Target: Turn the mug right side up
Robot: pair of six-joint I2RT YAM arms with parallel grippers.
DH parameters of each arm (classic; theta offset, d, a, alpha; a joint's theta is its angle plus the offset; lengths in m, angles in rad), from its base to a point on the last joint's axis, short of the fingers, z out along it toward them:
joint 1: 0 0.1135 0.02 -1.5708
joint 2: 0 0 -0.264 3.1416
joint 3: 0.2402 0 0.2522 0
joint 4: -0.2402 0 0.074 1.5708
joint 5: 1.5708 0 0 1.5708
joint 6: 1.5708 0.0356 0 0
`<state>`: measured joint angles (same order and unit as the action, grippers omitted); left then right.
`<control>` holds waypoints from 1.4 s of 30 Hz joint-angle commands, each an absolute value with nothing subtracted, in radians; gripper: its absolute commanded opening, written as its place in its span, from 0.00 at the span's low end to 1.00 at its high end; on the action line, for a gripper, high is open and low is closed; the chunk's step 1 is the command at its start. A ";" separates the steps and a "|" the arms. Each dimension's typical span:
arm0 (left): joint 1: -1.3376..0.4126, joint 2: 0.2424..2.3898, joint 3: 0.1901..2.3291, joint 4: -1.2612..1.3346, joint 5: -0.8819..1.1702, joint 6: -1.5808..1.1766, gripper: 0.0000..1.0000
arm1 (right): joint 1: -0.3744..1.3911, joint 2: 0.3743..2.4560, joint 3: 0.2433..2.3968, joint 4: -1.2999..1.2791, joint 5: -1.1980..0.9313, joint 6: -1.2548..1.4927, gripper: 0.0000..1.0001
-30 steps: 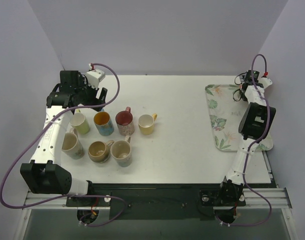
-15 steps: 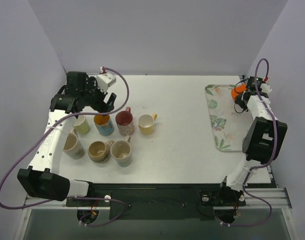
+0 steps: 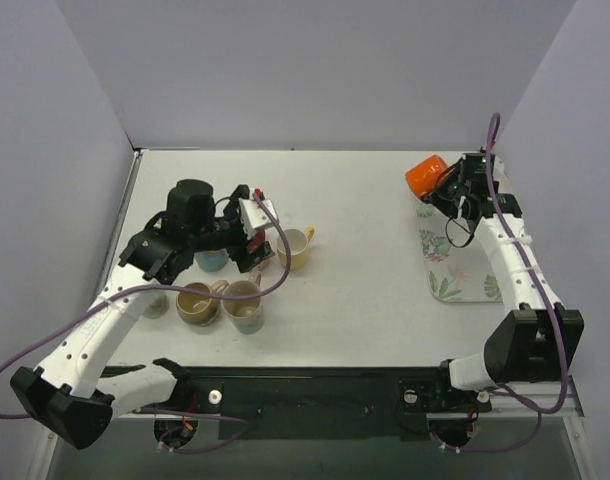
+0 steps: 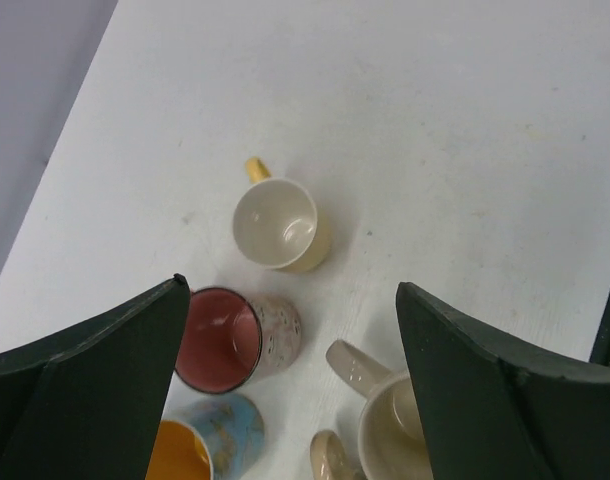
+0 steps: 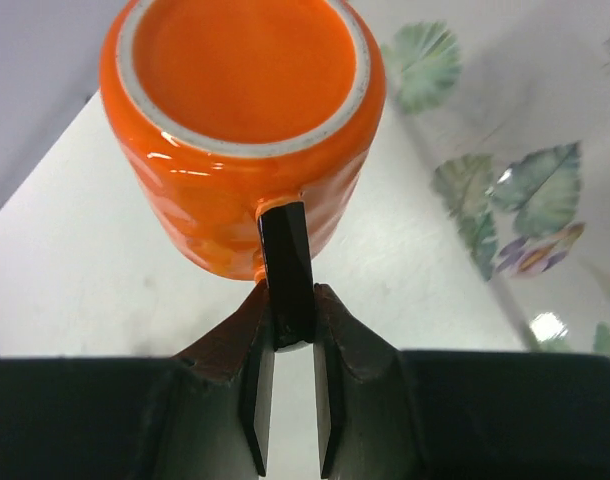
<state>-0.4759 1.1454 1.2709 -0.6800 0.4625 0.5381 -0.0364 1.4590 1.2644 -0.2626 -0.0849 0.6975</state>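
Note:
An orange mug [image 3: 425, 176] with an orange handle [image 5: 285, 262] hangs in the air over the far left corner of the leaf-print tray [image 3: 447, 268]. My right gripper [image 3: 455, 190] is shut on that handle [image 5: 287, 300]. In the right wrist view the mug's flat orange base [image 5: 245, 70] faces the camera; its opening is hidden. My left gripper [image 3: 247, 232] is open and empty, hovering over the cluster of upright mugs [image 4: 290, 288].
Several upright mugs stand at the left: yellow [image 4: 280, 225], pink [image 4: 225, 340], blue [image 4: 200, 440], cream [image 4: 395, 425], with a tan one [image 3: 197, 302] nearer. The tray [image 5: 505, 190] lies along the right edge. Grey walls close in the far side and both sides.
My right gripper has lifted the orange mug off the tray's far corner and carried it left. My left arm has swung from the far left to above the mug cluster.

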 commanded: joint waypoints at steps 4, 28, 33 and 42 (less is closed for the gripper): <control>-0.699 1.060 1.068 -0.247 0.346 0.730 0.95 | 0.227 1.194 1.212 -0.301 -0.126 0.784 0.00; -0.920 0.956 0.170 1.323 0.049 1.097 0.97 | 0.873 1.039 1.072 -0.129 0.236 1.051 0.00; -0.971 0.940 0.117 1.267 0.090 1.043 0.97 | 0.919 1.022 1.072 -0.130 0.340 1.051 0.00; -1.040 0.972 0.221 1.140 -0.086 0.951 0.97 | 1.044 1.012 1.002 0.060 0.448 1.105 0.00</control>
<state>-1.0344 0.9485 0.1368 1.1343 0.0071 0.9787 0.9901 1.0306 0.9955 -0.1364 0.3588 1.0756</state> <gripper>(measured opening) 0.972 0.130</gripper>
